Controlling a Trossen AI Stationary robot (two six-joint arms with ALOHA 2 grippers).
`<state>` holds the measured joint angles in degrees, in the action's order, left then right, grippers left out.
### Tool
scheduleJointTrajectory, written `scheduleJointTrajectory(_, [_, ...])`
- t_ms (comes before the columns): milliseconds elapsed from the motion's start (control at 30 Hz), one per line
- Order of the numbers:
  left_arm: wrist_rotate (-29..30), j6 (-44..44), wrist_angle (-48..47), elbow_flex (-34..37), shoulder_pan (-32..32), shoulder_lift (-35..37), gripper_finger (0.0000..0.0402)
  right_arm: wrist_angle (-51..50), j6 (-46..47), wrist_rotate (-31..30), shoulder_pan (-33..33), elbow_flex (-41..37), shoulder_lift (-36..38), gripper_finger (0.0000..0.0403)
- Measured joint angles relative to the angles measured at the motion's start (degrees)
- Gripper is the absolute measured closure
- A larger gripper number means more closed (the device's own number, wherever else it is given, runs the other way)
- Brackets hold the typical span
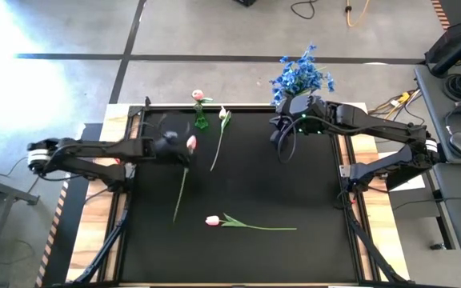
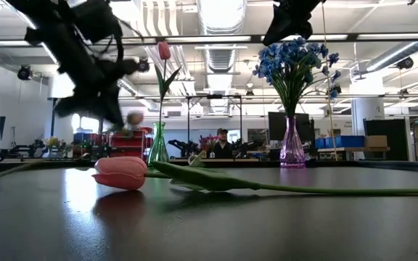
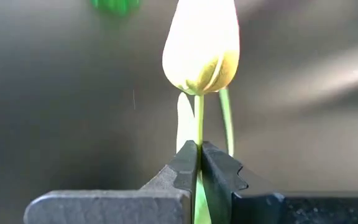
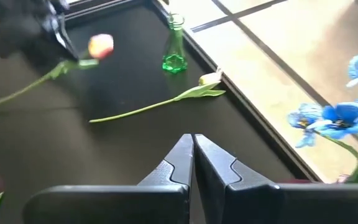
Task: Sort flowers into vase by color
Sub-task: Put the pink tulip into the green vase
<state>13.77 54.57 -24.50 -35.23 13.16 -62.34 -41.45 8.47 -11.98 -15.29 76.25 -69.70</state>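
My left gripper (image 1: 176, 145) is over the table's left middle, shut on a pink tulip (image 1: 191, 142) whose green stem (image 1: 180, 192) trails toward the near edge. In the low view its blossom (image 2: 133, 117) hangs above the table. A green vase (image 1: 201, 120) at the far edge holds one pink tulip (image 2: 164, 51). A white tulip (image 1: 222, 113) lies flat beside that vase. Another pink tulip (image 1: 213, 220) lies near the front. A purple vase (image 2: 292, 145) holds the blue flowers (image 1: 302, 76). My right gripper (image 4: 192, 140) is shut and empty, next to the blue bunch. My left gripper pinches the tulip's stem (image 3: 199, 127) between its two fingers, just below the blossom (image 3: 201, 46). The fingers lie across the stem. The blossom is lifted clear of the table, and the stem slants down away from it; whether its free end rests on the table I cannot tell.
The black tabletop (image 1: 294, 184) has bare room in its middle and right half. The lying pink tulip's stem (image 1: 262, 228) runs rightward near the front. A cable loop (image 1: 286, 148) hangs below my right arm. A person (image 2: 222, 145) sits far off in the room behind.
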Motion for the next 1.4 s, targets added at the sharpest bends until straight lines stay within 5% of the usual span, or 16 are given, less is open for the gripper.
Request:
scheduleJointTrajectory(167, [5.06,-17.24,1.31,-5.46,8.44,7.23,0.0401,0.13,0.96,-3.5,0.0,0.0,0.19,0.0394])
scheduleJointTrajectory(333, [3.94,-32.63,13.52,-8.77,20.49,12.99,0.0401,0.45,1.62,-6.58,0.02,0.0,0.19,0.0394])
scheduleJointTrajectory(467, [-6.12,-41.76,28.65,-8.6,31.94,14.16,0.0401,2.23,4.56,-7.78,0.02,0.0,0.19,0.0394])
scheduleJointTrajectory(700, [-31.26,-38.84,50.41,-7.44,48.38,5.25,0.0401,8.7,4.6,-7.79,0.04,0.0,0.19,0.0394])
scheduleJointTrajectory(900, [-37.87,-38.6,59.24,-10.19,50.44,-2.48,0.0401,9.61,4.39,-7.78,0.03,0.0,0.19,0.0394])
scheduleJointTrajectory(1400, [-42.75,-38.42,59.4,-21.94,49.92,-14.33,0.0402,10.29,3.31,-7.79,0.02,0.02,0.19,0.0394])
